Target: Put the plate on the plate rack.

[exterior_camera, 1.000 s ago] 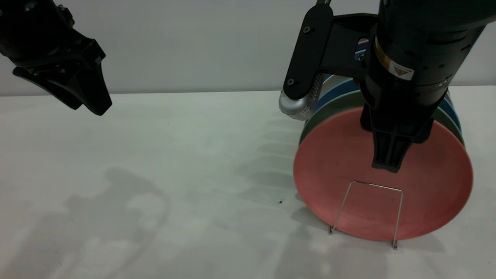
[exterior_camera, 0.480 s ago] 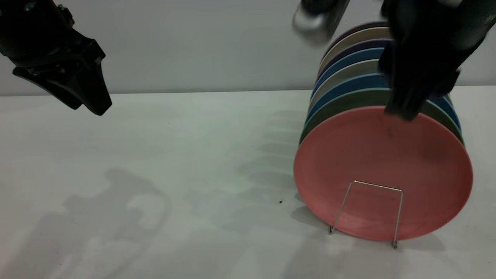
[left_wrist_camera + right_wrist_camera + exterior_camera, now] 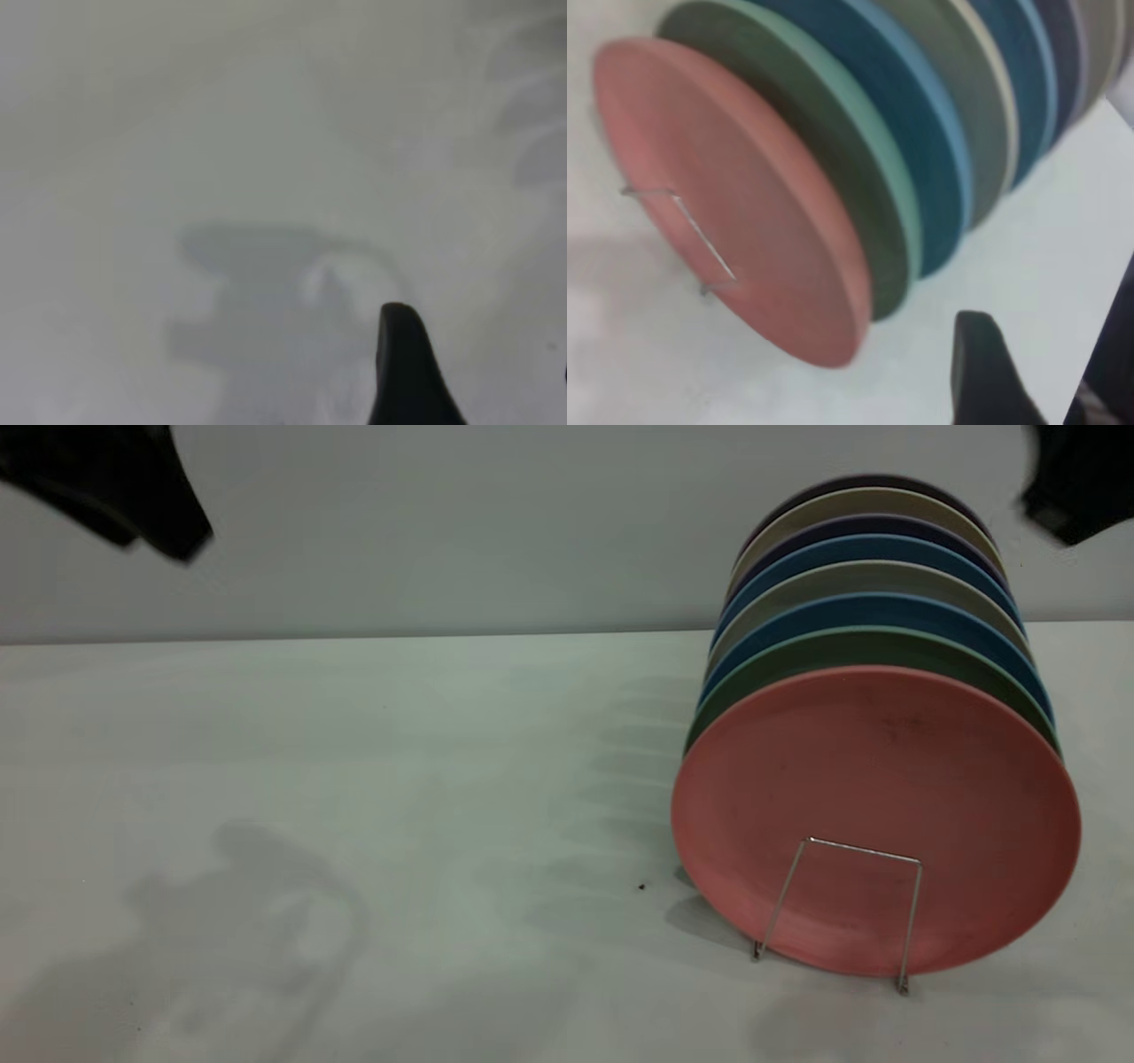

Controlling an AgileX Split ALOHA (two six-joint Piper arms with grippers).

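Note:
The salmon-pink plate (image 3: 877,815) stands on edge at the near end of a row of plates, leaning behind the front loop of the silver wire plate rack (image 3: 864,852). Nothing holds it. My right gripper (image 3: 1063,514) hangs high at the top right corner, well clear of the row. In the right wrist view its fingers are spread, open and empty (image 3: 1036,363), with the plate (image 3: 718,195) and a rack loop (image 3: 700,235) off to one side. My left gripper (image 3: 168,531) is up at the top left corner, open (image 3: 483,363) over bare table.
Behind the pink plate, a teal-green plate (image 3: 850,651), blue plates (image 3: 868,613) and several grey, cream and dark ones fill the rack back towards the wall. The white table (image 3: 354,797) spreads left of the rack, with a small dark speck (image 3: 641,886) near it.
My right gripper let go of the pink plate's top rim and rose away to the upper right. The left gripper moved straight up. The plate stayed in the rack.

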